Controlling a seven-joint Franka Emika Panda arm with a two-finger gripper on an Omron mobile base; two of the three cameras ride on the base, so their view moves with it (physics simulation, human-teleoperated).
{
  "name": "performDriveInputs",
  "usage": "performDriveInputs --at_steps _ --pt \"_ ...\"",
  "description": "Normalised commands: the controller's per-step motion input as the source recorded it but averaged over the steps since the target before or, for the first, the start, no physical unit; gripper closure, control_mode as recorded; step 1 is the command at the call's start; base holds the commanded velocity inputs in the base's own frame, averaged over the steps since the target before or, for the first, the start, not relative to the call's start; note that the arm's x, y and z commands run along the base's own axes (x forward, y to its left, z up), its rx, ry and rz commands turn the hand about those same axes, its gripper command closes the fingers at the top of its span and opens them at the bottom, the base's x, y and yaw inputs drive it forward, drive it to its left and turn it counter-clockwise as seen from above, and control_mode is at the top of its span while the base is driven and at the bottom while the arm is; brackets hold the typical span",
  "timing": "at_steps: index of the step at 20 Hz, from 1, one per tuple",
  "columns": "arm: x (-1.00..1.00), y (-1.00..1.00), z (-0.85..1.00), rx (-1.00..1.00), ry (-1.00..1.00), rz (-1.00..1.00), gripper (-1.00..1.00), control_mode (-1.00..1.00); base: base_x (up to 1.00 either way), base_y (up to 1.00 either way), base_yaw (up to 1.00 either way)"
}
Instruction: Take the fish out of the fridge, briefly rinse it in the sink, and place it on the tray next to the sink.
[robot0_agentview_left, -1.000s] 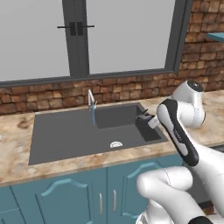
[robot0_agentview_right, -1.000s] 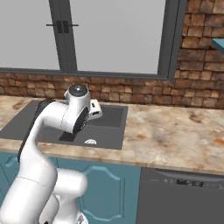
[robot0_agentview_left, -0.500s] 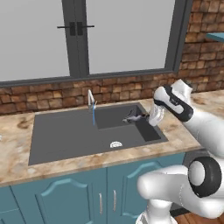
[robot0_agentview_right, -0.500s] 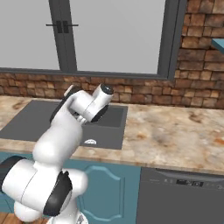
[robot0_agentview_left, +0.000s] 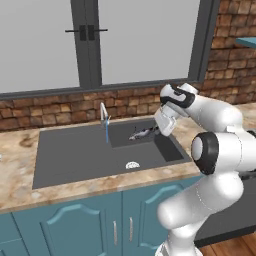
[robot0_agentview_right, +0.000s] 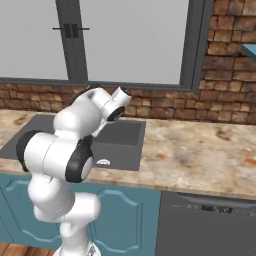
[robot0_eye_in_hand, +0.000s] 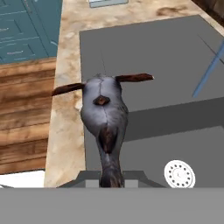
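A mottled tan stone desk (robot0_agentview_left: 15, 175) runs under a wide window (robot0_agentview_left: 140, 40) with a brick wall (robot0_agentview_left: 50, 112) below the sill and teal cabinet doors (robot0_agentview_left: 75, 225) beneath the front edge. Set into it is the dark grey sink (robot0_agentview_left: 75, 155), with a flat drainboard on the left, a deeper basin on the right, a round drain (robot0_agentview_left: 132, 165) and a slim faucet (robot0_agentview_left: 104, 116) at the back. The tool (robot0_agentview_left: 156, 131) hangs over the basin's right part, clamped narrow on the tail end of the fish (robot0_agentview_left: 142, 133), which sticks out towards the faucet, clear of the basin floor. In the hand view the fish (robot0_eye_in_hand: 105, 118) points away from the camera, its dark fins spread to either side; the finger tips show on both sides of its tail. In the right base view the arm's own white links hide the tool and fish, and part of the sink (robot0_agentview_right: 120, 137). A pale object (robot0_eye_in_hand: 107, 2) at the top edge of the hand view is cut off and cannot be identified. To the right of the sink the desk (robot0_agentview_right: 200, 155) lies broad and bare.
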Motion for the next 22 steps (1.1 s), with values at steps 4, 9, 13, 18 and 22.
performDriveInputs --at_steps 4,9,13,18,22 --pt "0.22 0.33 -0.45 0.0 0.03 0.05 1.0 -1.0 0.0 0.0 0.0" --pt "0.4 0.03 -0.19 0.0 0.0 0.02 1.0 -1.0 0.0 0.0 0.0" --pt "0.48 0.02 -0.17 0.0 0.0 0.01 1.0 -1.0 0.0 0.0 0.0" --pt "0.27 0.16 -0.12 0.0 -0.07 0.07 1.0 -1.0 0.0 0.0 0.0" --pt "0.29 0.28 -0.18 0.0 -0.12 0.09 1.0 -1.0 0.0 0.0 0.0"
